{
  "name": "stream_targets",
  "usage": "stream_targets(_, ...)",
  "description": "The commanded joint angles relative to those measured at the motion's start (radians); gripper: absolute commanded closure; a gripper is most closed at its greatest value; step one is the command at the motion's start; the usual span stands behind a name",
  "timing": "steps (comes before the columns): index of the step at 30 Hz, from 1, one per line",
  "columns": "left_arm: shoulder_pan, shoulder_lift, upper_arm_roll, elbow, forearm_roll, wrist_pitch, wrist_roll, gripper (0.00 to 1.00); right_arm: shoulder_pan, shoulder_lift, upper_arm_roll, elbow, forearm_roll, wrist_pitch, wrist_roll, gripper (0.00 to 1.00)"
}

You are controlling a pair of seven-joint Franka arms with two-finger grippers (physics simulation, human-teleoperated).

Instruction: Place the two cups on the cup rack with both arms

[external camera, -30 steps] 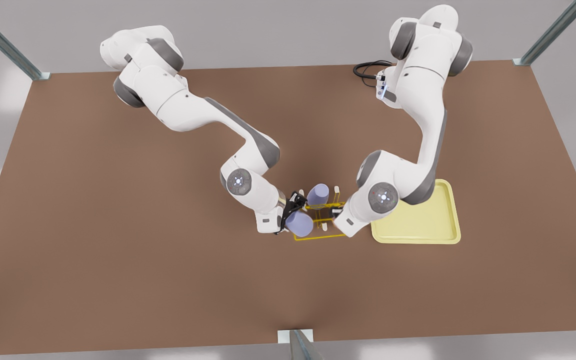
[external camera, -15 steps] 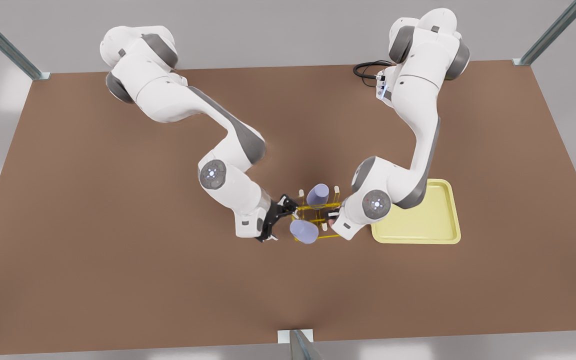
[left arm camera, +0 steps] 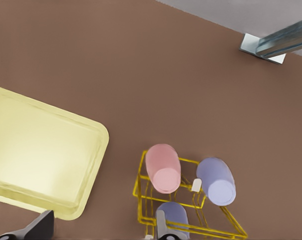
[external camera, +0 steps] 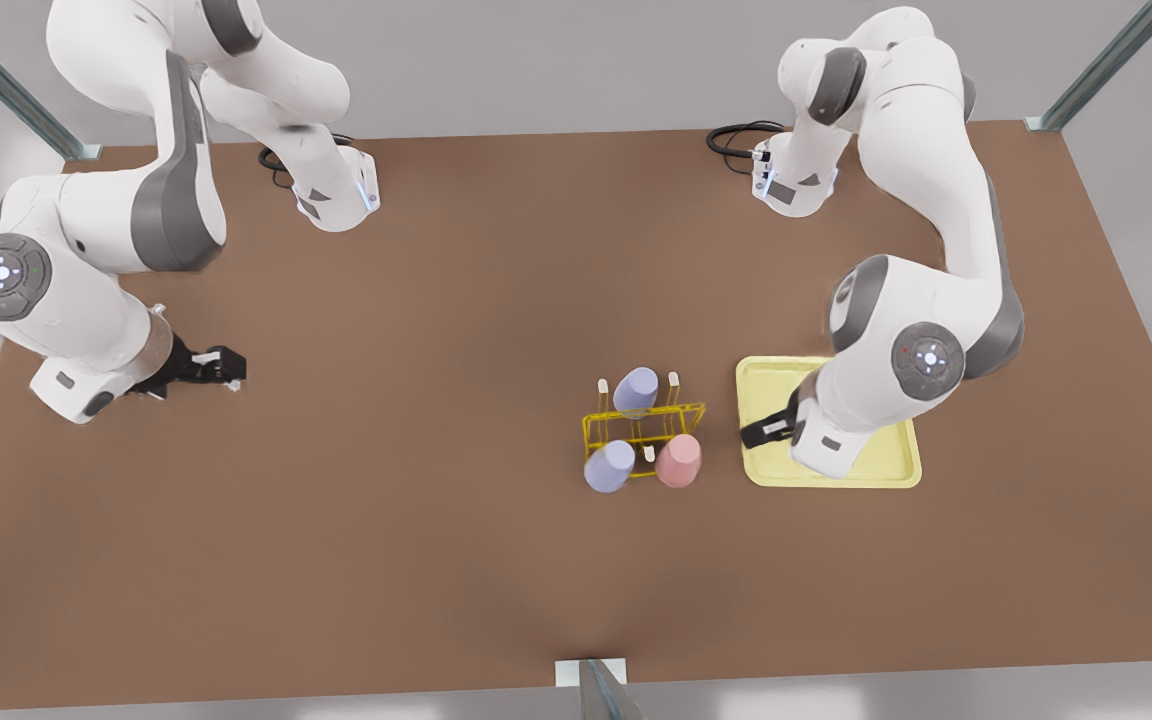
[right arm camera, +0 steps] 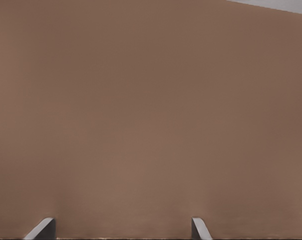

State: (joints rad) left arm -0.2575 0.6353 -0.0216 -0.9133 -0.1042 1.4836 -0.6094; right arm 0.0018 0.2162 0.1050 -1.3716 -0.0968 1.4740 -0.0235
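The yellow wire cup rack [external camera: 676,410] stands mid-table with three cups upside down on its pegs. A lavender cup [external camera: 610,466] and the salmon pink cup [external camera: 678,460] sit on the near row, and another lavender cup [external camera: 635,390] sits behind them. The left wrist view shows the rack [left arm camera: 139,186], the pink cup [left arm camera: 162,168], the lavender cup [left arm camera: 216,181] beside it and the other lavender cup [left arm camera: 173,212]. My left gripper [external camera: 756,432] [left arm camera: 101,225] hangs open over the tray, apart from the rack. Far off at the front view's left, my right gripper [external camera: 221,368] [right arm camera: 120,227] is open over bare table.
A pale yellow flat tray [external camera: 886,470] [left arm camera: 41,150] lies just to the front view's right of the rack, under the left arm. A black cable [external camera: 731,135] loops at the table's far edge. Metal frame posts [external camera: 591,685] stand at the table's edges.
Both grippers have let go and drawn back from the rack. The right arm swung far to the front view's left; the left arm backed over the tray. The front lavender and pink cups now sit on pegs.
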Motion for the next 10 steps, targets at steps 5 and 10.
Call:
stream_targets(5,0.081,-0.348,-0.006,-0.438,0.195,0.067,0.654,0.0,-0.009,-0.086,-0.004,-0.135,0.005,0.008,0.05,0.0)
stream_targets(10,0.099,-0.328,0.006,-0.381,0.198,-0.051,0.652,0.0,-0.008,-0.086,-0.014,-0.133,0.008,0.008,0.043,0.0)
